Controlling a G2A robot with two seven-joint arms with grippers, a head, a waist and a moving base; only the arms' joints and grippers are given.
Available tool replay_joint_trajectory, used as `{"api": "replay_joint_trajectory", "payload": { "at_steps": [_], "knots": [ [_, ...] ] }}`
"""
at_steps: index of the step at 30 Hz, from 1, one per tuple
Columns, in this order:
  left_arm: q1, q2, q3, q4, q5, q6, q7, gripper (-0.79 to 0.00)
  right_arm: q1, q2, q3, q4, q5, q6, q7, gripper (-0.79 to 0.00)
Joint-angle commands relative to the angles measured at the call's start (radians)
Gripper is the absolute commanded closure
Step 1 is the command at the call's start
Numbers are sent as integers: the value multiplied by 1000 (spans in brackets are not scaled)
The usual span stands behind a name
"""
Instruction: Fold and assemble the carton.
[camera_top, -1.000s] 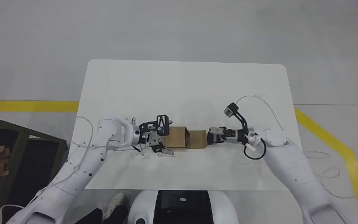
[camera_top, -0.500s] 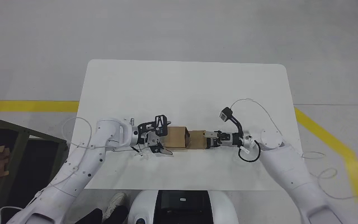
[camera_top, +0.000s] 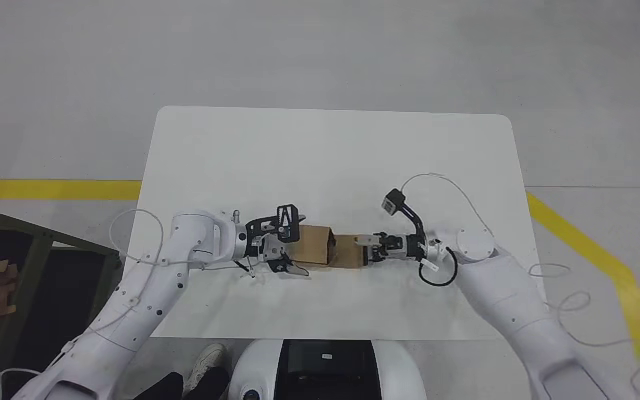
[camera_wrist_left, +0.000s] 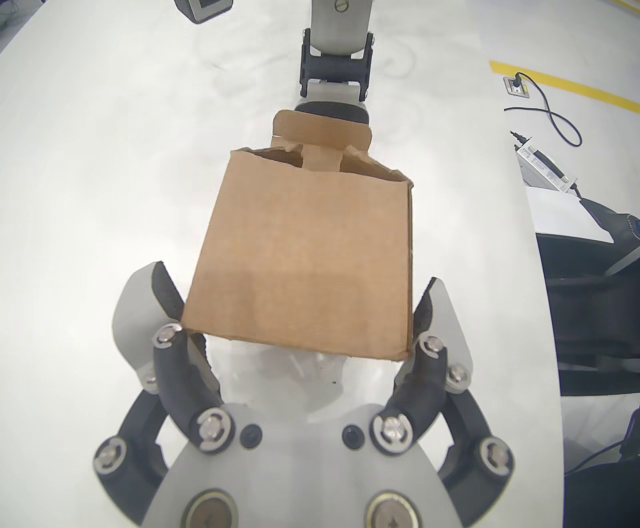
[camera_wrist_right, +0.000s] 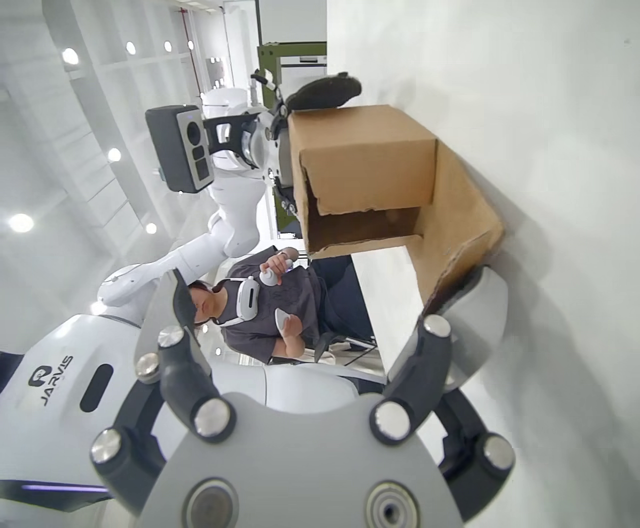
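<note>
Assembly seen from above: the brown corrugated cardboard carton (camera_top: 318, 245) lies near the front edge of the white table (camera_top: 200, 150). The left gripper (camera_top: 290, 250) is at one end, and the right gripper (camera_top: 368, 247) has closed in on the other over the past second, pushing the loose end flap (camera_top: 350, 250) inward. Left wrist: wide-spread fingers (camera_wrist_left: 170, 295) flank the carton's near corners. Right wrist: jaws gape wide, one finger (camera_wrist_right: 475, 300) against the flap; that end is still open.

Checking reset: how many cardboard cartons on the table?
1: a brown corrugated cardboard carton near the white table's front edge, between left gripper and right gripper. None seems hidden.
</note>
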Motion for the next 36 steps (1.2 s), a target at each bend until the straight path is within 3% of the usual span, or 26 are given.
{"api": "replay_joint_trajectory", "payload": {
  "at_steps": [1, 5, 12, 24, 36],
  "knots": [
    [1, 1, -2, 0, 1, -1, 1, -785, -12, -6, 5, -8, 80, -1, 32, -785],
    [4, 2, -5, 1, 4, -1, 3, -785, -12, -12, 21, 12, 168, 0, 90, -785],
    [6, 2, -6, 1, 5, 0, 5, -785, 9, -21, -5, 18, 53, -8, 37, -785],
    [6, 1, -6, -3, 7, 0, 2, -785, 5, -46, -6, -16, 162, 11, 72, -785],
    [7, 1, -6, -4, 1, -3, -5, -785, 10, -47, -12, -72, -2, -10, 6, -785]
  ]
}}
